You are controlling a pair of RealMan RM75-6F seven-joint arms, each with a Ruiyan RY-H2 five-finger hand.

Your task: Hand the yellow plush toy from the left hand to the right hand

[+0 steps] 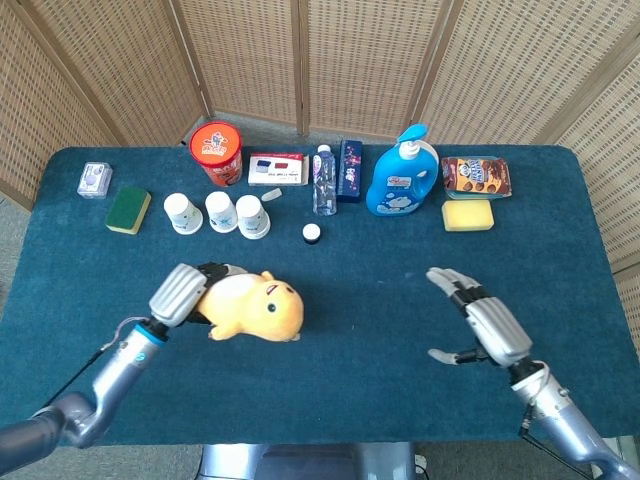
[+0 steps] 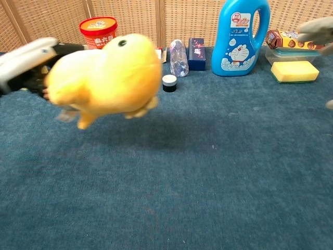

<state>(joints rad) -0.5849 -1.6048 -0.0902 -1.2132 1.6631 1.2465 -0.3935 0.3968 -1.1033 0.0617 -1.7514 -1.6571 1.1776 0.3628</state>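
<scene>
Yellow plush toy [image 1: 256, 307]: soft, rounded body, carried clear of the blue-carpeted surface [image 1: 380, 330], as its shadow below in the chest view suggests. Position: left of centre, head pointing toward the middle.

Left hand [image 1: 183, 293]: clasps the toy at its rear end, fingers wrapped round the back; this leaves the head and front free, presumably so the other hand has something to take.

Right hand [image 1: 485, 325]: holds nothing, fingers spread and palm turned inward toward the toy, well apart from it; reads as a receiving posture.

Back row, away from the transfer area: red tub [image 1: 217, 152], three paper cups [image 1: 218, 213], small bottle [image 1: 323, 181], blue detergent bottle [image 1: 403, 178], yellow sponge [image 1: 468, 215], green sponge [image 1: 129, 209].

Status, judged: toy lifted, transfer not yet made.
</scene>
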